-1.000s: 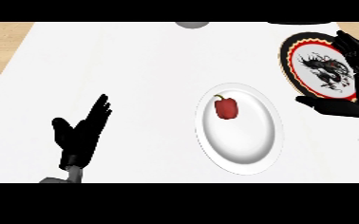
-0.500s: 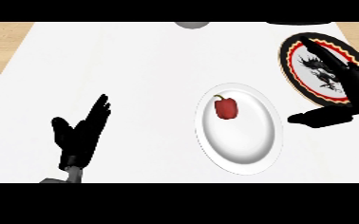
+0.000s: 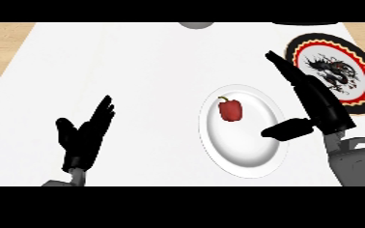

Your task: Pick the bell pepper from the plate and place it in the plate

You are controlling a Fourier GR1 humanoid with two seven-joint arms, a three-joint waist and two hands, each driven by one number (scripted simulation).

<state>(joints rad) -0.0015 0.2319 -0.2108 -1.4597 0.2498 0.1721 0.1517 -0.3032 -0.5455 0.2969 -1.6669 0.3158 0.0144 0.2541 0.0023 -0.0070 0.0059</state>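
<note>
Right of the worktop's centre, the bell pepper (image 3: 230, 110) lies on a white plate (image 3: 242, 166). The right robot hand (image 3: 314, 101), fingers straight and thumb apart, flanks it, apparently poised to grasp; the left robot hand (image 3: 84, 135) rests open.

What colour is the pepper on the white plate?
The small bell pepper is red; head view shows it.

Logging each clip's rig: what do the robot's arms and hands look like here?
The left hand and right hand are plain black, each with slender fingers and a shorter, thicker thumb. Each joins a grey forearm: the right forearm looks mechanical and uneven near the wrist, while the left forearm barely shows at the lower edge. No cables, markings or sleeves are visible.
</note>
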